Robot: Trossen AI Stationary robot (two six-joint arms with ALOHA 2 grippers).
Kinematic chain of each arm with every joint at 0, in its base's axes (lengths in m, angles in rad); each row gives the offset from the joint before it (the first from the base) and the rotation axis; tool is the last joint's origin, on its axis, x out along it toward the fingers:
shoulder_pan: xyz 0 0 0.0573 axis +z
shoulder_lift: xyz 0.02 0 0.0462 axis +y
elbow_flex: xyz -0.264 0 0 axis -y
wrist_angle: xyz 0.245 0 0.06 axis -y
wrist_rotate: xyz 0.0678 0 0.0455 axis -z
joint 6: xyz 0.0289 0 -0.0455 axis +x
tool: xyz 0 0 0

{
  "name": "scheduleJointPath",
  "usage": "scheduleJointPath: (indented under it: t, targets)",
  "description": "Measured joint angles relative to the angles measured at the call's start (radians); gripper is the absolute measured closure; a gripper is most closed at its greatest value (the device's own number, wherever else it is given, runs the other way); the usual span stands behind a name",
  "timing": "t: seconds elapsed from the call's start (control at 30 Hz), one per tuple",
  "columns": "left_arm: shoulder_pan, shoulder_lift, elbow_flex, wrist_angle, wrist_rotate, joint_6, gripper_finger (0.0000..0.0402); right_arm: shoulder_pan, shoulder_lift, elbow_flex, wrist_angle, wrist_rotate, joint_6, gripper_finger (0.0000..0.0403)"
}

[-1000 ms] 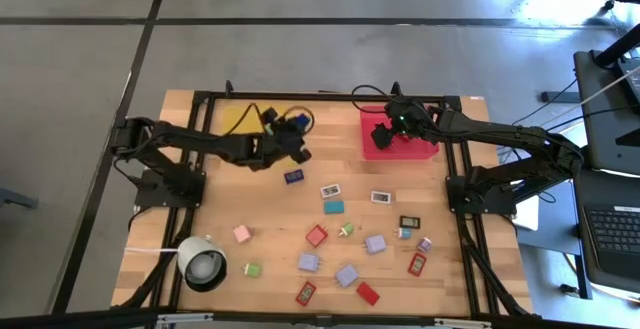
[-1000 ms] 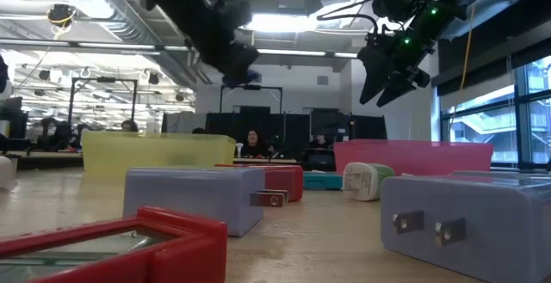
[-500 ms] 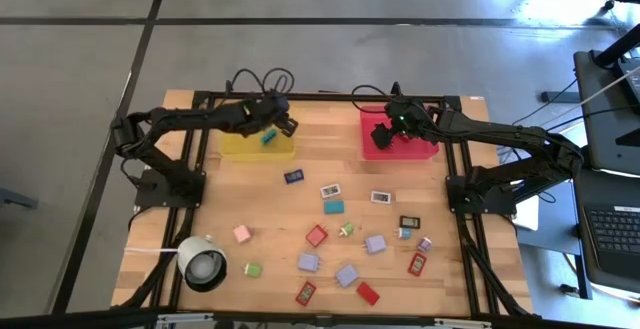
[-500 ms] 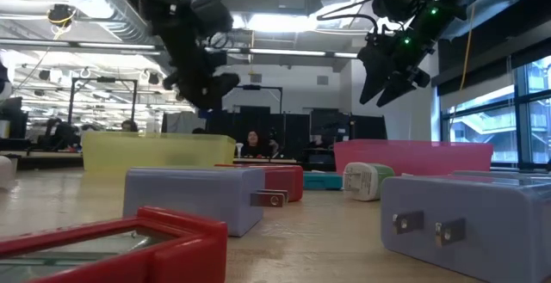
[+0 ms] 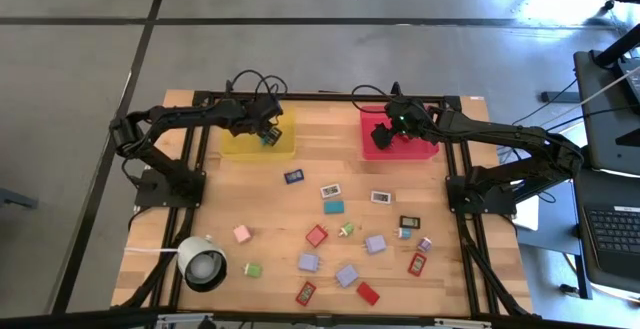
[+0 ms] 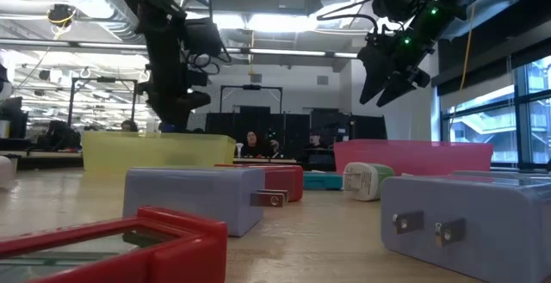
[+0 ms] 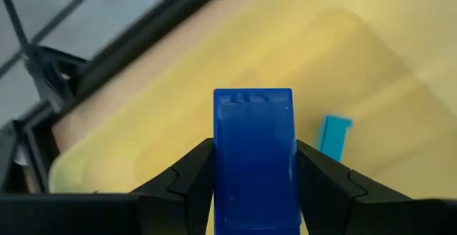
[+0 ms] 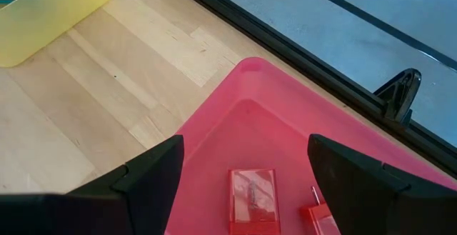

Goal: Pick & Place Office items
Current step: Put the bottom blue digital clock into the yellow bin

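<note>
Here, left jaws point(image 7: 254, 185) clamping blue block point(image 7: 254, 156) over yellow tray point(image 7: 178, 121), right jaws point(image 8: 243, 181) wide above red tray point(image 8: 228, 135).

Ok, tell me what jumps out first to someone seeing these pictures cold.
First, the left gripper clamped on a blue block right over the yellow tray at the table's far left, where a teal piece already lies. Opposite it, the right gripper hangs open above the red tray, which holds two red items. Nearer the camera, many small coloured blocks lie scattered on the wooden table.
</note>
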Motion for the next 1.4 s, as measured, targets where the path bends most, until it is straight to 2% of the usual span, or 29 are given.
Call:
scheduleJointPath:
  t: [0.4,1.23,1.4]
  targets:
    - [0.054,0.000,-0.094,0.056,0.052,-0.008,0.0242,0.000,0.000,0.000,0.000,0.000,0.000,0.0101]
    - [0.084,0.000,-0.097,0.062,0.031,0.008,0.0230,0.000,0.000,0.000,0.000,0.000,0.000,0.0101]
    - [0.084,0.000,-0.097,0.062,0.039,0.008,0.0216,0.000,0.000,0.000,0.001,0.000,0.000,0.0101]
